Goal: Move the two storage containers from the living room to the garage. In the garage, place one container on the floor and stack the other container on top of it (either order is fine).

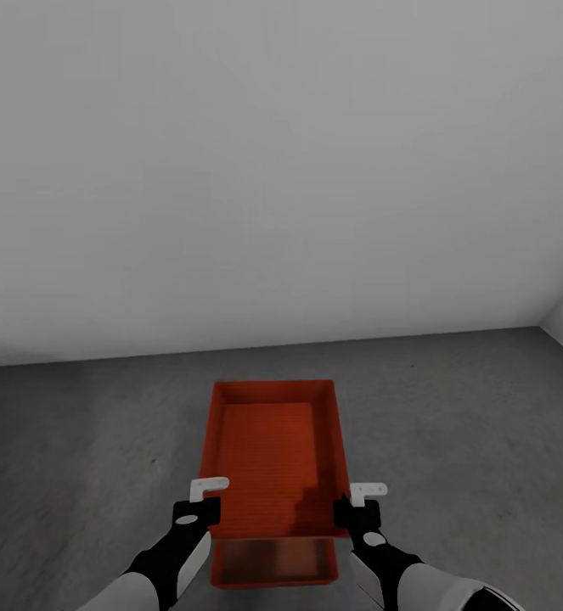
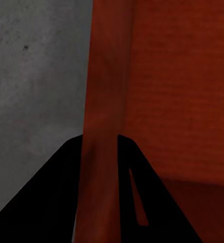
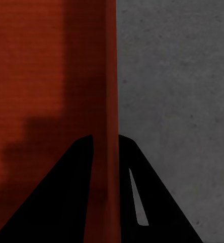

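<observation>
Left arm: I have it reaching forward and down, wrist level.
Left claw [image 1: 198, 511]: clamped over the container's [image 1: 268, 450] left wall.
Right arm: mirrored, reaching forward.
Right claw [image 1: 356, 512]: clamped over the right wall.

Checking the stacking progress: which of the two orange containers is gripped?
The upper container, walls pinched by left gripper and right gripper; the lower container sits beneath, ungripped.

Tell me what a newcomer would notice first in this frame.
The upper container, bright orange-red, sits mid-frame over the grey floor before a bare pale wall. The left gripper and right gripper each pinch a side wall of it, fingers straddling the rim in both wrist views. Beneath its near end peeks the lower container, roughly in line with it.
</observation>
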Tool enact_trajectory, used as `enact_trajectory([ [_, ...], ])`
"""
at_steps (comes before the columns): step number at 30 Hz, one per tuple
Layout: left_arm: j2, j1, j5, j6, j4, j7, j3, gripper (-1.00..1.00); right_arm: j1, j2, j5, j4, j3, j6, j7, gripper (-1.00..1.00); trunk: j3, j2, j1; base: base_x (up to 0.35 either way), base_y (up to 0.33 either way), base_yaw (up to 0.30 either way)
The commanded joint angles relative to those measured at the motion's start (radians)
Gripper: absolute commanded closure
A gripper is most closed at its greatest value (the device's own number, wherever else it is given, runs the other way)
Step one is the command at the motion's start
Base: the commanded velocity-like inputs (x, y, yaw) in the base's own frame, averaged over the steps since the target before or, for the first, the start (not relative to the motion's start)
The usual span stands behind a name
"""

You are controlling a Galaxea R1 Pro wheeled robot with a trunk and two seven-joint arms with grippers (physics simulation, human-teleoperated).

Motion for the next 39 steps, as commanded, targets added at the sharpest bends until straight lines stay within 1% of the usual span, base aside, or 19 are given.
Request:
enact_trajectory([
  [1, 0.001, -0.001, 0.002, -0.051, -0.006, 0.009, -0.004, 1.0, 0.0, 0.0, -0.022, 0.005, -0.044, -0.005, -0.001, 1.0, -0.005, -0.008, 0.004, 0.0, 0.0, 0.0],
  [14, 0.001, -0.001, 0.002, -0.051, -0.007, 0.012, -0.004, 1.0, 0.0, 0.0, -0.022, 0.005, -0.044, -0.005, -0.001, 1.0, -0.066, -0.099, 0.054, 0.0, 0.0, 0.0],
  [39, 0.002, -0.001, 0.002, -0.051, -0.008, 0.013, -0.004, 1.0, 0.0, 0.0, -0.022, 0.005, -0.044, -0.005, -0.001, 1.0, -0.105, -0.099, 0.054, 0.0, 0.0, 0.0],
])
